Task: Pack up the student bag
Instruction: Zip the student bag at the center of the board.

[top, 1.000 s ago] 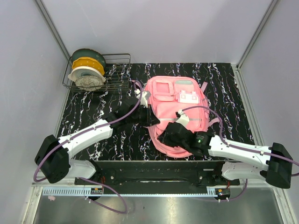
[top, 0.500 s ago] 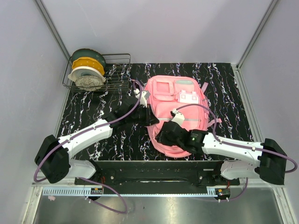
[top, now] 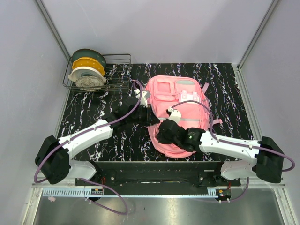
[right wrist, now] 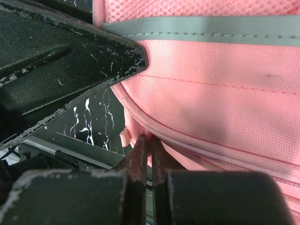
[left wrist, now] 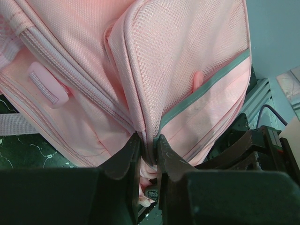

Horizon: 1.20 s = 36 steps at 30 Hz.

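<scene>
The bag [top: 183,99] lies at the middle of the table [top: 93,117]. The left gripper [left wrist: 149,151] pinches its left seam (below a mesh pocket [left wrist: 187,61]); the right gripper [right wrist: 150,154] clamps its near-left edge.

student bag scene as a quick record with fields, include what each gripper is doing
bag: student bag, pink, lying front up on the black marbled table
left arm: left gripper shut on a fold of the bag at the mesh side pocket seam
right arm: right gripper pinched shut on a seam at the bag's near edge
back left corner: wire rack holding four plates and bowls
main compartment open or closed: cannot tell
</scene>
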### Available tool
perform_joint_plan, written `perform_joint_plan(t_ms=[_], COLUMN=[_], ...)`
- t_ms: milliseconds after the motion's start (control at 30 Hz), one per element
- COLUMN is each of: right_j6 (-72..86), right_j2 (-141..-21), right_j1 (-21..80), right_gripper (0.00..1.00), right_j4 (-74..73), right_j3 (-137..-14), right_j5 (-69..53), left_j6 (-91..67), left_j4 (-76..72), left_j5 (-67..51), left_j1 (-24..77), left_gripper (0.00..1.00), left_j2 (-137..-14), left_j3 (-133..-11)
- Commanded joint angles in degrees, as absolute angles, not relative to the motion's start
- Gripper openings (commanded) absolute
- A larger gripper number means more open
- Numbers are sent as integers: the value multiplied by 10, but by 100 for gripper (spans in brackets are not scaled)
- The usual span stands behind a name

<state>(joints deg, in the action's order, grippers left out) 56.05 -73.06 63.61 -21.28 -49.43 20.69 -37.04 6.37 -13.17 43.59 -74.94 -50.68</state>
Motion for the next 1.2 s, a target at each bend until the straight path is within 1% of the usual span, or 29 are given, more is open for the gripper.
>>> perform_joint_plan(t_ms=[0,100,200,333,500,767,933,1167], right_j6=[539,531,526,539,560,573,566,607], right_j2=[-740,-727,-688,-623,-549,-479,-430,-368], right_j1=[620,620,620,620,619,620,620,620], right_gripper=[0,0,0,0,0,0,0,0], right_j4=[-216,-256,-255,-272,-308,-379,-414,-545], right_j3=[-524,-541,-519,-467,-423,-392,-381,-386], right_j5=[285,289,266,235,207,180,193,258], left_j6=[-381,-369,-348,-346,-341,-339,-340,-318], left_j4=[-26,-17,25,34,50,54,54,81], left_j5=[-207,-192,-166,-154,-154,-163,-180,-196], left_j1=[446,446,440,413,383,341,323,287], left_gripper=[0,0,0,0,0,0,0,0], left_j2=[-717,-713,-714,-702,-691,-675,-677,-660], left_j3=[-542,-543,-562,-563,-561,-553,-555,-552])
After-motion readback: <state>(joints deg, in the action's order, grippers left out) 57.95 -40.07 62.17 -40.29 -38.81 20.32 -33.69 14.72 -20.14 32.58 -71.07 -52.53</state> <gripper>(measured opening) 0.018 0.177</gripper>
